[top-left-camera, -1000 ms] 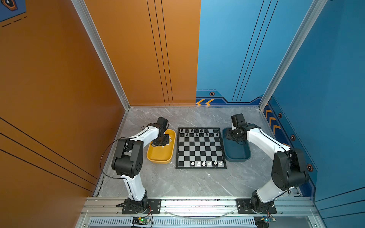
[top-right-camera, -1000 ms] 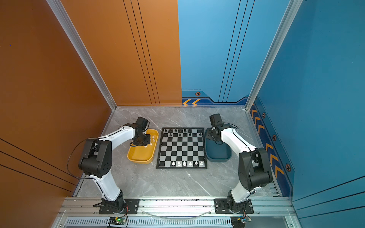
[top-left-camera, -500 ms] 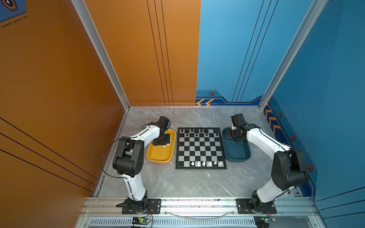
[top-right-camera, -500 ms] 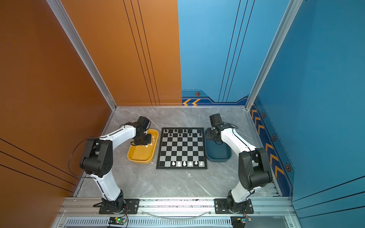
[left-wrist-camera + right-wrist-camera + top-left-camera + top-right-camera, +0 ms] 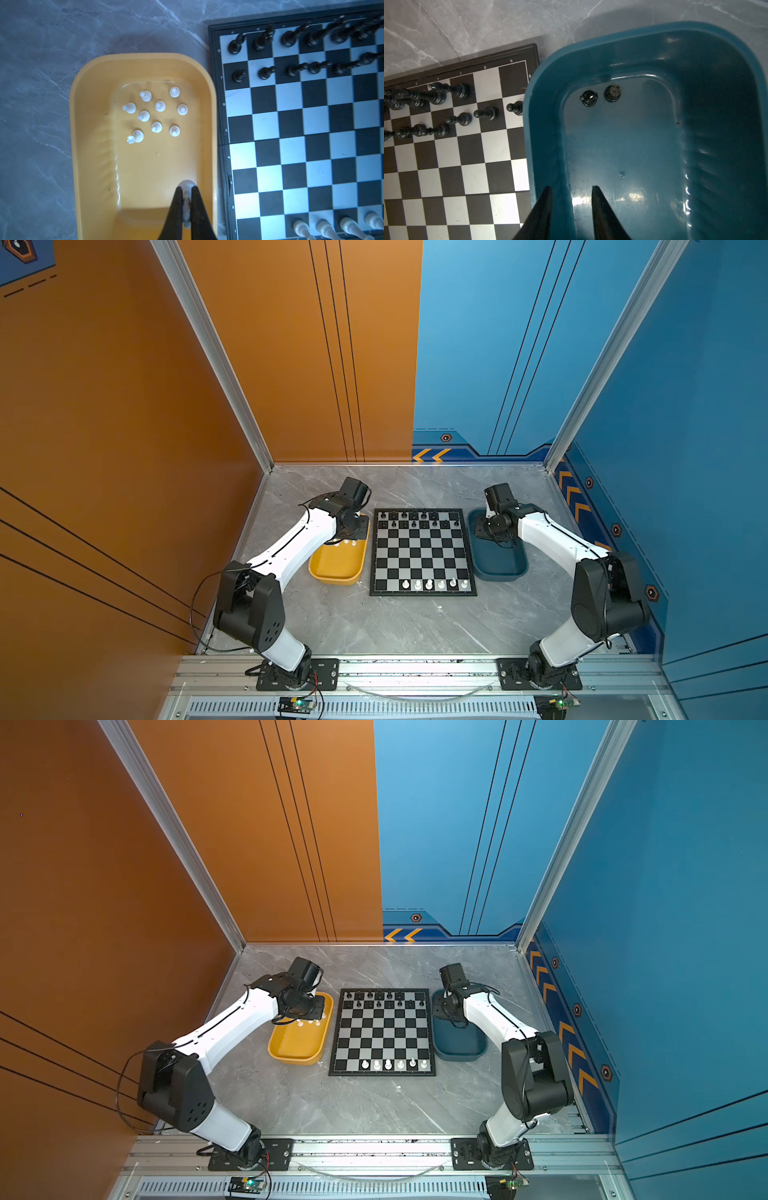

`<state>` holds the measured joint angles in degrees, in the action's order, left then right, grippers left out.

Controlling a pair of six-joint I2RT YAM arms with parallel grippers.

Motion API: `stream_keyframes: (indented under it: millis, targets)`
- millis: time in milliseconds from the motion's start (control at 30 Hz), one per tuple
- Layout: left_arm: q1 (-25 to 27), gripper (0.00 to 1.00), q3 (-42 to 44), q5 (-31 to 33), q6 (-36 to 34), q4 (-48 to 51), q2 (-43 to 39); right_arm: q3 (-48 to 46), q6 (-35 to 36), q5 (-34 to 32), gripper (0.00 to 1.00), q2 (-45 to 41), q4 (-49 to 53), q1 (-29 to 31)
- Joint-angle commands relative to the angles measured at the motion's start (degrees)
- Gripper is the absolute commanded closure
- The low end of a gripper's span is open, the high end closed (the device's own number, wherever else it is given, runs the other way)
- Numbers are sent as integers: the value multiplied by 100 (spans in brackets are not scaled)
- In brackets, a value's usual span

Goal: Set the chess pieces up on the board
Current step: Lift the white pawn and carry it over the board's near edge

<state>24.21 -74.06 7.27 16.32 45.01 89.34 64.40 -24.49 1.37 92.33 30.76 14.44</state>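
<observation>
Your left end effector (image 5: 186,190) has just pinched shut on a white chess piece (image 5: 186,184) inside the yellow tray (image 5: 91,145), beside the board (image 5: 311,124). Nine more white pieces (image 5: 160,106) stand there. Your right end effector (image 5: 572,190) stays spread, unmoved, over the blue tray (image 5: 716,93).

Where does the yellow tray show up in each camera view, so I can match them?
In a top view: the yellow tray lies left of the board.
In a top view: again the yellow tray, left of the board.
Left wrist: the yellow tray fills the middle, loose white pieces in it, left gripper shut on another white piece.
Right wrist: not in it; only the dark blue tray.
Shared landmark: the board, in all four views.
</observation>
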Motion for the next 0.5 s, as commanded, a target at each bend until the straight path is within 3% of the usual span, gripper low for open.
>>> stream_keyframes:
  millis: [0, 167, 467]
  targets:
    - [382, 100, -52, -40, -52, 226, -135, -127, -38, 22, 65, -269, -113, 107]
    - [1036, 100, -22, -41, 12, 214, 134, -200, -38, -79, 65, -369, -94, 164]
    - [1701, 100, 199, -100, 125, 33, 461, -475, -73, -242, 65, -628, -122, 343]
